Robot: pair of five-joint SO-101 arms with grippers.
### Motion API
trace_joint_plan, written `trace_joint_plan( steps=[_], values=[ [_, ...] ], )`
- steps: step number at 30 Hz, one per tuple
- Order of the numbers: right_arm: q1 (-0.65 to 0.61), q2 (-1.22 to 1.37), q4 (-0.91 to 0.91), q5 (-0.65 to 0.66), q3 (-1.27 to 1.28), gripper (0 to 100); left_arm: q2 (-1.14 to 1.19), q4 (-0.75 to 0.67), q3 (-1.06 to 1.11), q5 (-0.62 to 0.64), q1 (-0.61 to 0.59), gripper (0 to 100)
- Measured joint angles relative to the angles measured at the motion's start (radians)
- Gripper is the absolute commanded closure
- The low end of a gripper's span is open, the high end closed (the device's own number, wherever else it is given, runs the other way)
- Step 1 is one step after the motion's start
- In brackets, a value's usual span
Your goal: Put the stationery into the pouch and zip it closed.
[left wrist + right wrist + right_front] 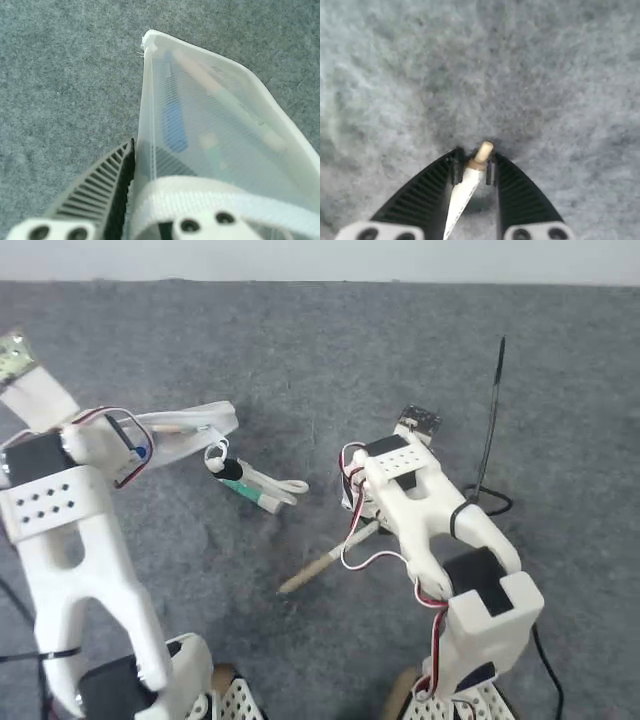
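My left gripper point(138, 445) point(142, 167) is shut on one end of the translucent white pouch point(195, 426) point(210, 120), holding it above the grey mat. Through the pouch's mesh, a blue item point(175, 125) and a pale stick-like item show inside it. My right gripper point(363, 524) point(474, 159) is shut on the end of a white and tan marker pen, whose shaft slants down to the mat. A black, green and white pen-like item point(248, 483) with a white loop lies on the mat between the arms, just below the pouch's free end.
Grey carpet-like mat point(320, 360) covers the table. A thin black cable point(490, 420) rises behind the right arm and coils at its side. The far half of the mat is open.
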Motion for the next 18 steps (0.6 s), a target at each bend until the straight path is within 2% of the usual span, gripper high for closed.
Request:
trace_joint_plan(
  steps=[5,18],
  values=[
    [0.011,-0.011,0.080,0.000,-0.037,99.2,0.000,0.000,0.002,0.000,0.000,98],
    [0.035,-0.227,0.233,0.002,-0.041,99.2,0.000,0.000,0.002,0.000,0.000,98]
  ],
)
